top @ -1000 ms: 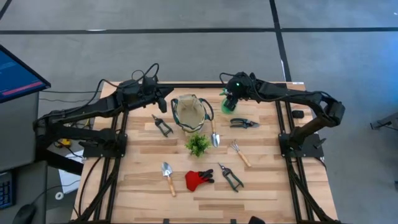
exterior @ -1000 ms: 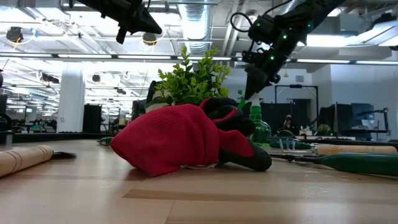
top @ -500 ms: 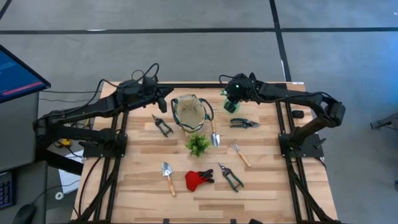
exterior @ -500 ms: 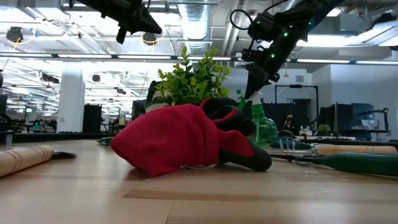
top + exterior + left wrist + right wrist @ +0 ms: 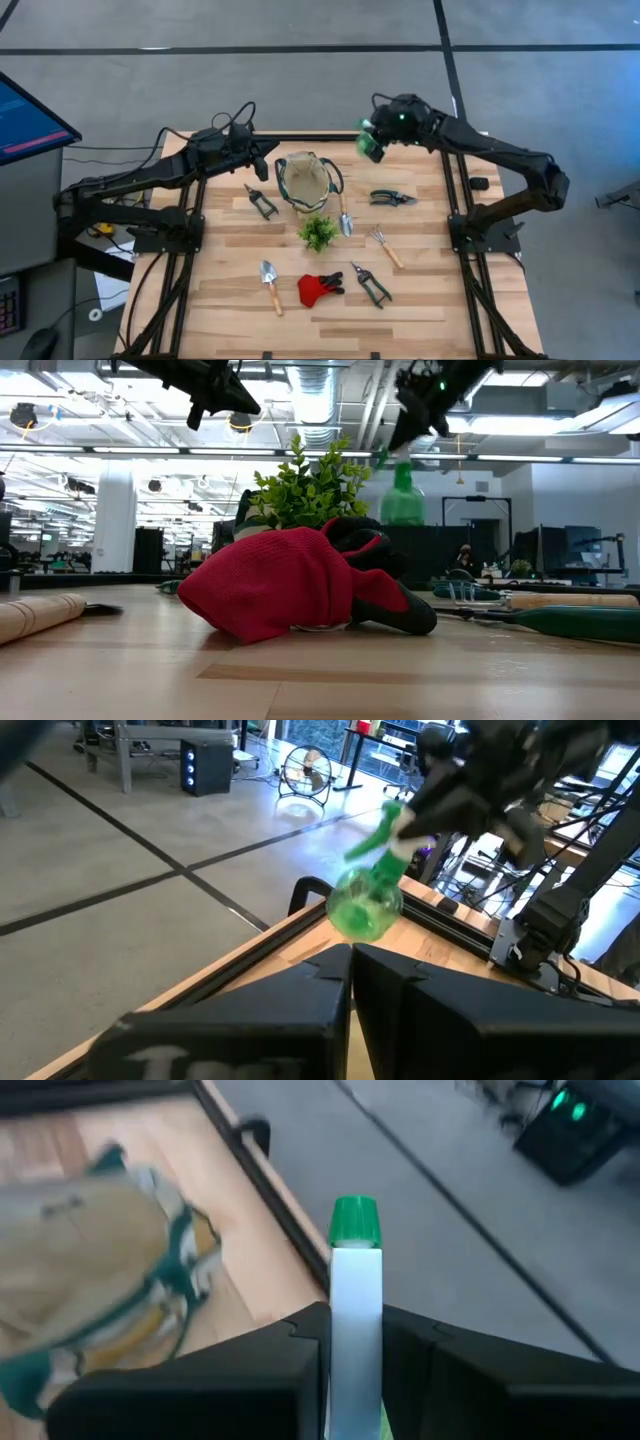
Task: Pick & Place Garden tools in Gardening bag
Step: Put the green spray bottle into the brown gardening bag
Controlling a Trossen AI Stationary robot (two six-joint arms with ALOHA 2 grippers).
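The left tool (image 5: 268, 160) hangs above the counter's (image 5: 230, 290) far left part, its fingers pressed together on nothing. Just beside it on the wood lie black-handled shears (image 5: 261, 203). Nearer the front edge rests a wooden-handled trowel (image 5: 271, 283), with the red gloves (image 5: 318, 289) next to it. The gardening bag (image 5: 305, 181) stands open near the far middle; a leafy plant (image 5: 318, 233) sits just in front of it, and a second trowel (image 5: 344, 216) lies beside both. Right of the gloves is another pair of shears (image 5: 371, 284), then a small rake (image 5: 384, 245), and farther back a third pair of shears (image 5: 392, 198). The right tool (image 5: 372, 140) is raised over the far edge, right of the bag, clamped on the green spray bottle (image 5: 403, 496), which hangs clear of the counter with its body below the fingers
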